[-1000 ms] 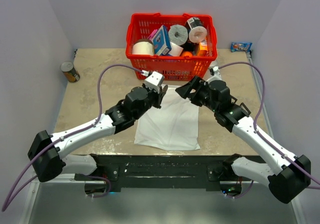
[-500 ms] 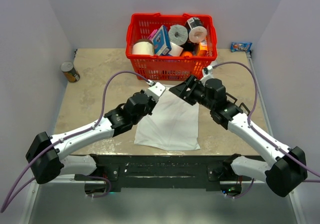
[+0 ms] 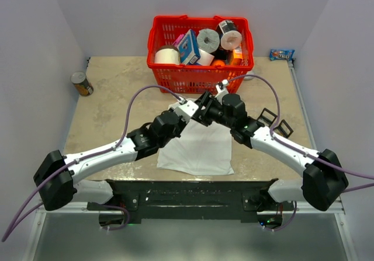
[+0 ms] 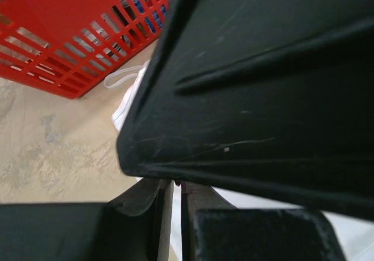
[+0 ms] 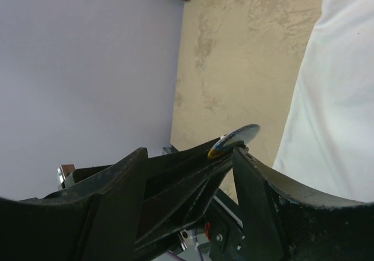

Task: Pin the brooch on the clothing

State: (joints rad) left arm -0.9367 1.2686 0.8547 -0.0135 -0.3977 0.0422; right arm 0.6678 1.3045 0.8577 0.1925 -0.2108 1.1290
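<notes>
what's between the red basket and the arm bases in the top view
In the top external view, the white T-shirt lies flat on the table between the red basket and the bases, with the left gripper and right gripper meeting over its far edge.

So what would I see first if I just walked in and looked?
Probably the bright red basket at the back of the table, stuffed with rolls and boxes. Next, the two robot arms meeting nose to nose over the far edge of the white T-shirt. The right gripper is still closing on a tiny brooch between its open fingers.
</notes>
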